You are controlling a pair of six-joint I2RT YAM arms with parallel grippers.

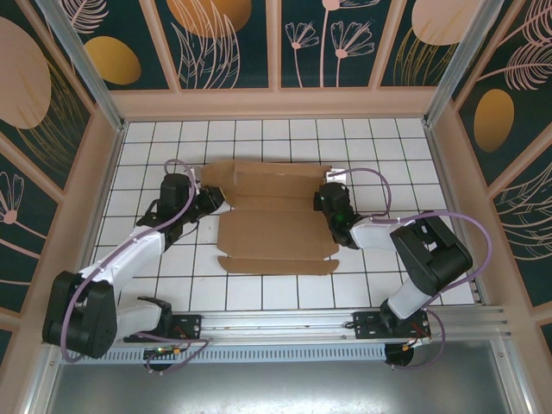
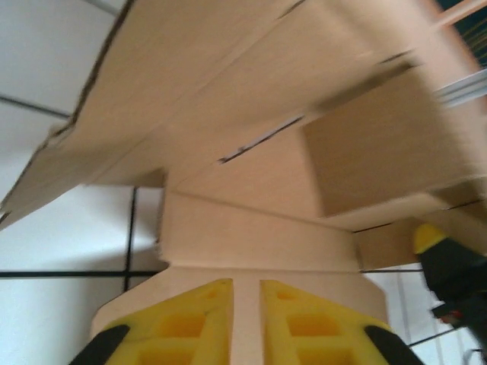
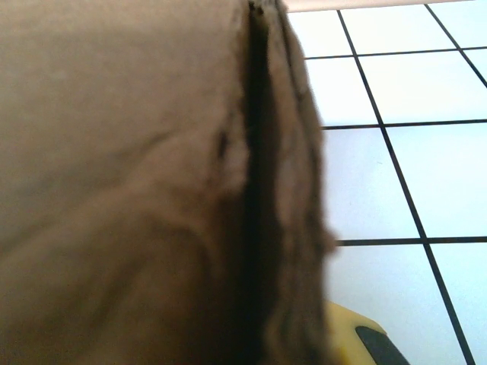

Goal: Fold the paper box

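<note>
Sprawling across white square tiles (image 1: 259, 293): creased brown corrugated paper box (image 1: 274, 226)

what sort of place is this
Probably a purpose-built robot test cell: white tiled floor, floral wall panels boxing it in, and two arms on an aluminium rail working a paper box.

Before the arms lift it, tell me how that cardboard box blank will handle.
Probably light: the paper box is thin corrugated sheet. Panels look stiff, but it will likely hinge at its crease lines. Flat and wide, it should slide on the tiles rather than tip.
</note>
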